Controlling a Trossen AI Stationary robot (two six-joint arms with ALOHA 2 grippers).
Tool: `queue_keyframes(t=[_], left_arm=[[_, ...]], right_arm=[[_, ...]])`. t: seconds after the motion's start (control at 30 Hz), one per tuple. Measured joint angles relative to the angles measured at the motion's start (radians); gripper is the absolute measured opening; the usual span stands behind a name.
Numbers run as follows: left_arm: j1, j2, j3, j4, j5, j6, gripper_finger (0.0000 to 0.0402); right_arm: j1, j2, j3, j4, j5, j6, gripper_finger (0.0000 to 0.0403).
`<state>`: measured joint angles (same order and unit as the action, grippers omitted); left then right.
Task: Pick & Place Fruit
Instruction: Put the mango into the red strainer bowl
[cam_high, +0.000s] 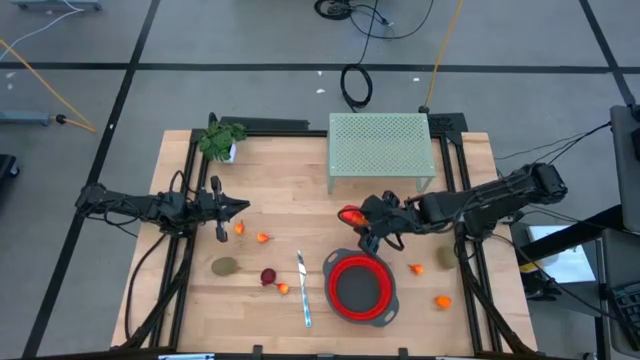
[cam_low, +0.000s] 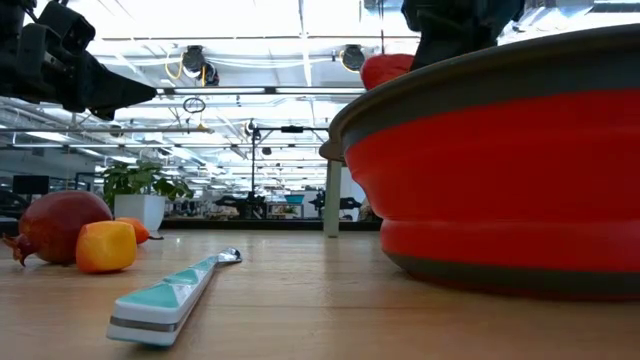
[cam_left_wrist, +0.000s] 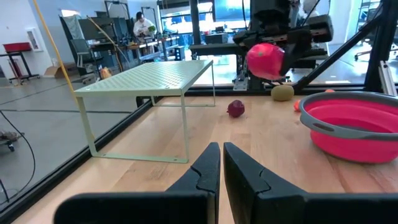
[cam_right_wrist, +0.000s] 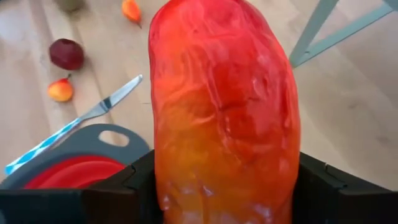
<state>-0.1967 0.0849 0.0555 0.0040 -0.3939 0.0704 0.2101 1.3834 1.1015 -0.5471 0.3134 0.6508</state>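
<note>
Above the bowl's far rim: my right tool (cam_high: 372, 226) hangs well above the tabletop (cam_high: 290, 180), clamped on the long orange-red fruit (cam_right_wrist: 227, 106) — the piece fills the gap between its fingers.
Right tool state: closed onto that fruit, holding it clear of the wood; seen from across the tabletop it rides higher than the bowl's rim.
Red bowl (cam_high: 361, 289): collapsible, grey-rimmed, empty as far as I can see, sitting just nearer the front edge than my right tool.
Left tool (cam_high: 222, 210): parked over the left side of the tabletop, fingers almost touching with only a thin slit between them, holding nothing.
Fruit on the tabletop: a dark red ball (cam_high: 268, 276) with a small orange piece (cam_high: 283, 289) just beside it, an olive oval (cam_high: 224, 266) to their left, two orange bits (cam_high: 262, 238) near my left tool, more orange bits (cam_high: 443, 301) and another olive oval (cam_high: 445, 258) right of the bowl.
Other things: a silver knife (cam_high: 303, 290) between the red ball and the bowl, a green mesh rack (cam_high: 381, 147) at the back, a leafy plant (cam_high: 220, 139) in the back-left corner.
Step in hand: carrying — I judge the pick done and the placing not yet.
Next move: bring the right tool over the bowl's hollow, lower, then release — the long piece should clear the rim.
</note>
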Motion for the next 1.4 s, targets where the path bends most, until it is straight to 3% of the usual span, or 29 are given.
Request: queue_keyframes(t=[0.47,0.77,1.1,1.4], left_arm=[[0.000,0.000,0.000,0.005,0.008,-0.074,0.0024],[0.000,0.000,0.000,0.150,0.009,-0.107,0.0024],[0.000,0.000,0.000,0.155,0.009,-0.130,0.0024],[0.000,0.000,0.000,0.157,0.009,-0.137,0.0024]], right_arm=[[-0.022,0.000,0.000,-0.025,-0.003,0.000,0.0231],[-0.022,0.000,0.000,0.016,-0.002,0.003,0.0233],[-0.021,0.000,-0.002,0.021,-0.001,0.018,0.0233],[-0.022,0.000,-0.108,0.048,-0.002,0.076,0.0231]])
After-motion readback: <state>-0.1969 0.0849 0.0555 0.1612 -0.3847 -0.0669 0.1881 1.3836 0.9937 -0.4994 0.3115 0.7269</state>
